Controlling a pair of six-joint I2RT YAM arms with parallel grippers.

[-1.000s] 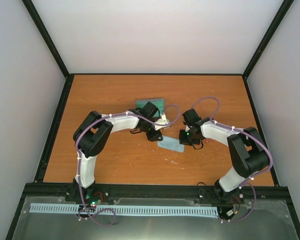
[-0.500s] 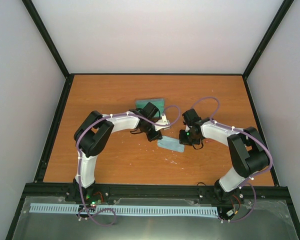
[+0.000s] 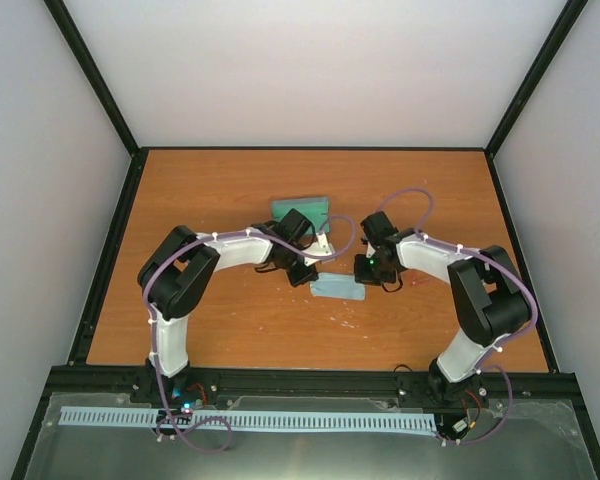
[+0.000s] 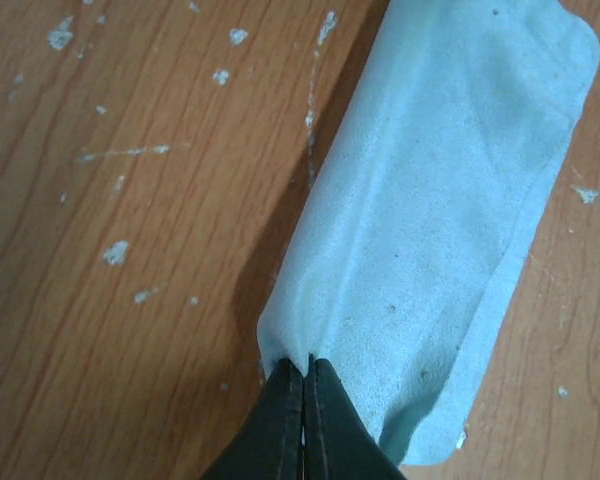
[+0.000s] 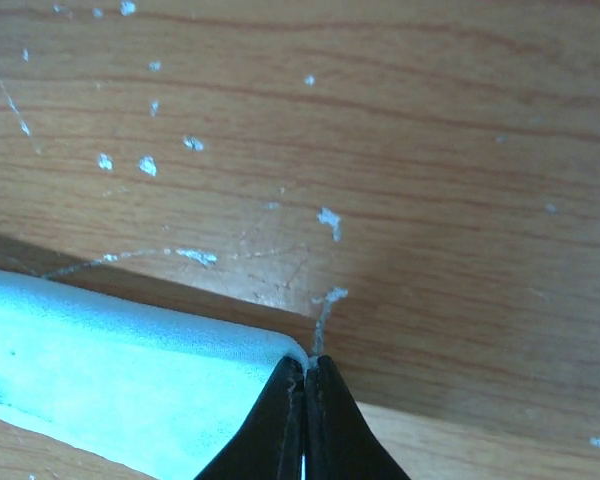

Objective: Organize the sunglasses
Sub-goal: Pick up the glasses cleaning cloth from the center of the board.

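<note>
The blue-grey oblong case lies on the orange wood between my two grippers. It looks soft and fabric-like in the left wrist view and the right wrist view. My left gripper is shut on the case's left end, pinching a fold of it. My right gripper is shut on the corner of its right end. I cannot make out the reddish-pink sunglasses in any view.
A pale blue-green cloth lies just behind the left arm's wrist, partly hidden by it. The wood shows white scuff marks. Black frame rails edge the table on the left, right and near sides.
Both arms have shifted slightly left, the right one also toward the back. The case between them has moved a little with them. Both grippers stay at the case's ends.
</note>
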